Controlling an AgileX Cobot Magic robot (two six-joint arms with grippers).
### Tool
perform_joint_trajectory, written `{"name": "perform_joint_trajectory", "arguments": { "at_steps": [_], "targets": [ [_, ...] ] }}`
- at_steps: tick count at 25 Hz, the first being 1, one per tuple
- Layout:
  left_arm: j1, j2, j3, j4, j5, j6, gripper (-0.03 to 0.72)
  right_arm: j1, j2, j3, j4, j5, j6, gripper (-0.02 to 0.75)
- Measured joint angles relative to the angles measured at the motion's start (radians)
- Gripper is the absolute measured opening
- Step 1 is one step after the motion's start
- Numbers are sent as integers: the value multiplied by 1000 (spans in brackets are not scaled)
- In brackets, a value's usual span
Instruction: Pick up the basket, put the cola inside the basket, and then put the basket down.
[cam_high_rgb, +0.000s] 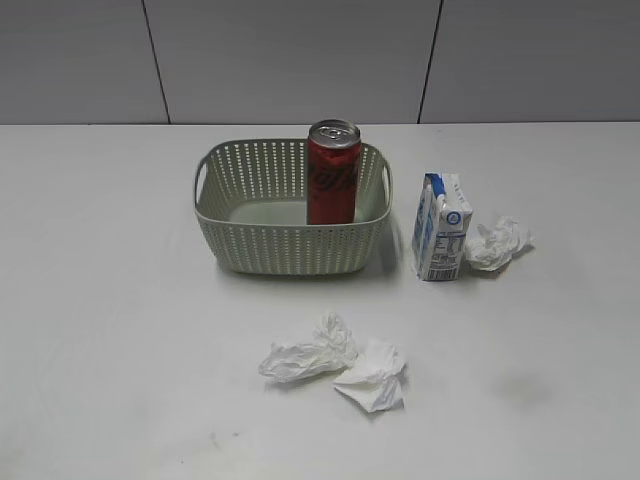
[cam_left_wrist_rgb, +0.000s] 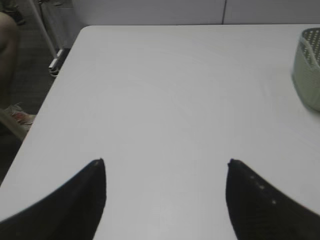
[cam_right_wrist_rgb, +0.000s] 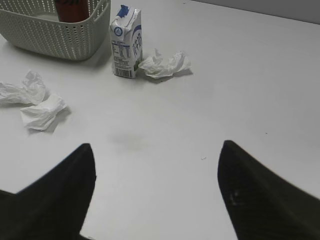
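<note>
The basket (cam_high_rgb: 292, 212) stands on the white surface (cam_high_rgb: 120, 330), and the cola (cam_high_rgb: 333, 172) stands upright inside it, toward its right end. Just to the right of the basket stands a small carton (cam_high_rgb: 441, 228), also upright, with a crumpled tissue (cam_high_rgb: 497, 243) beside it. Two more crumpled tissues (cam_high_rgb: 340, 362) lie in front of the basket, a little apart from it.

The left gripper (cam_left_wrist_rgb: 165, 162) is over the bare surface, well to the left of the basket; its fingers (cam_left_wrist_rgb: 80, 200) are spread apart and hold nothing. The right gripper (cam_right_wrist_rgb: 157, 145) is over the surface in front of the carton; its fingers (cam_right_wrist_rgb: 255, 195) are also spread wide and hold nothing
</note>
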Motion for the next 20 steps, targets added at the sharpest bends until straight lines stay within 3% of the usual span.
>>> {"name": "perform_joint_trajectory", "arguments": {
  "at_steps": [3,6,20],
  "targets": [
    [105,0,0,0,0,1,567,0,0,0,0,0,0,592],
    [148,0,0,0,0,1,567,0,0,0,0,0,0,592],
    [90,0,0,-1,0,2,567,0,0,1,-86,-2,145,591]
  ]
}}
